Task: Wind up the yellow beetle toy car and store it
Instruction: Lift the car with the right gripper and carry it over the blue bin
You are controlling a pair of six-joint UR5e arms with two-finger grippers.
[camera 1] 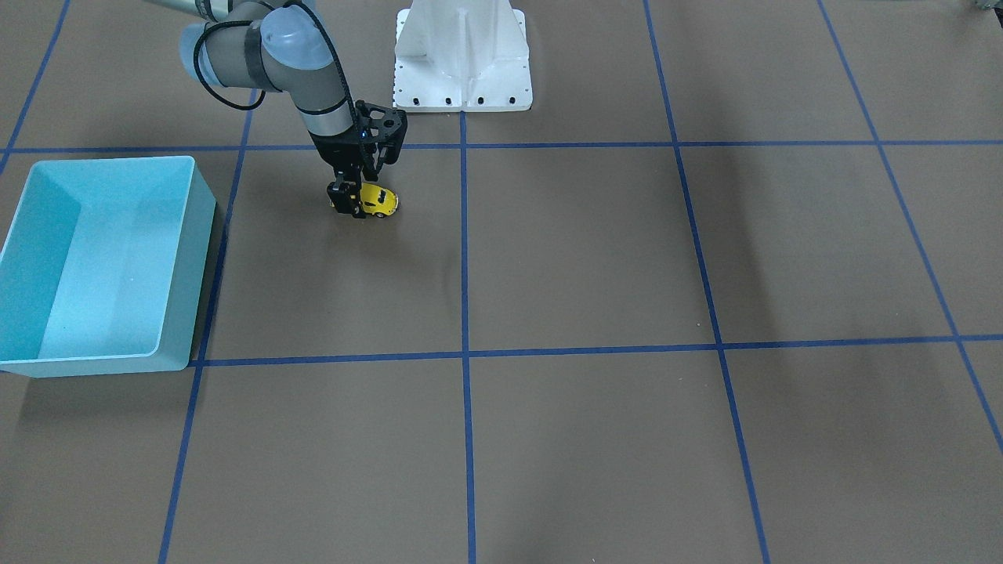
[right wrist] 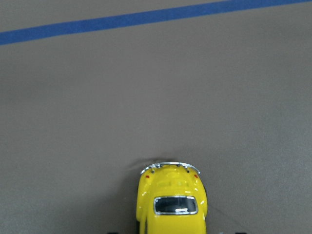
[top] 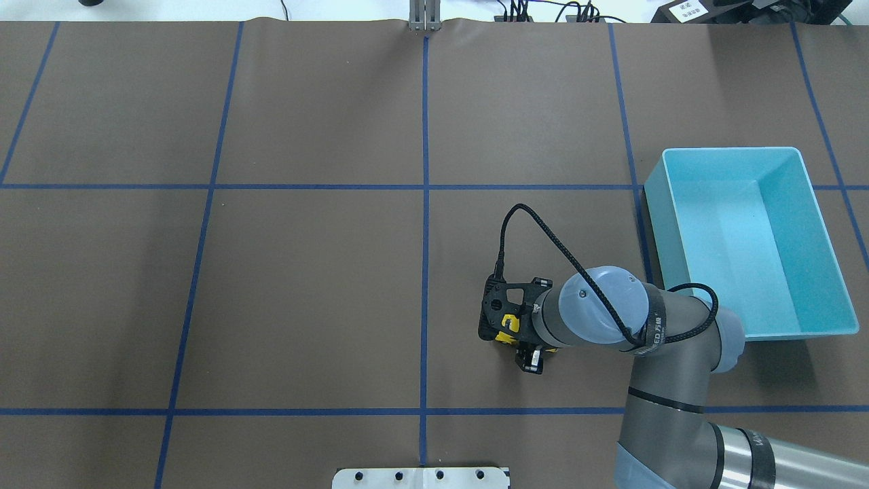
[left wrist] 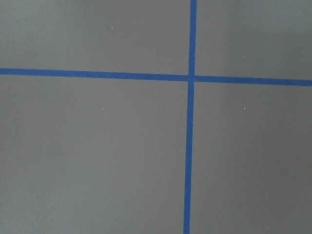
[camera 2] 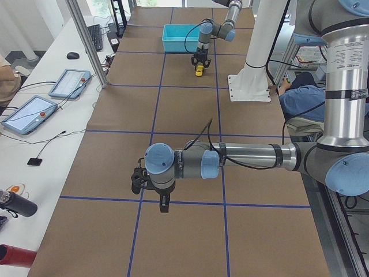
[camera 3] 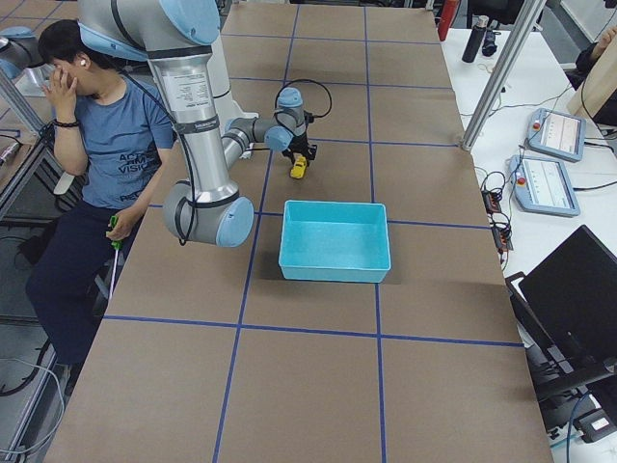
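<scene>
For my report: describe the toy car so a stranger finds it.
Find the light blue bin. Near it the right gripper reaches down, jaws astride the yellow beetle toy car. It is the only yellow thing, far smaller than the bin.

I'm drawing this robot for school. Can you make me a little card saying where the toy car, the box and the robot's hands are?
toy: yellow car, on the brown table, outside the box
box: light blue box, empty
right gripper: down over the car, fingers on either side; whether it is squeezing is unclear
left gripper: away from the car, only table under it
</scene>
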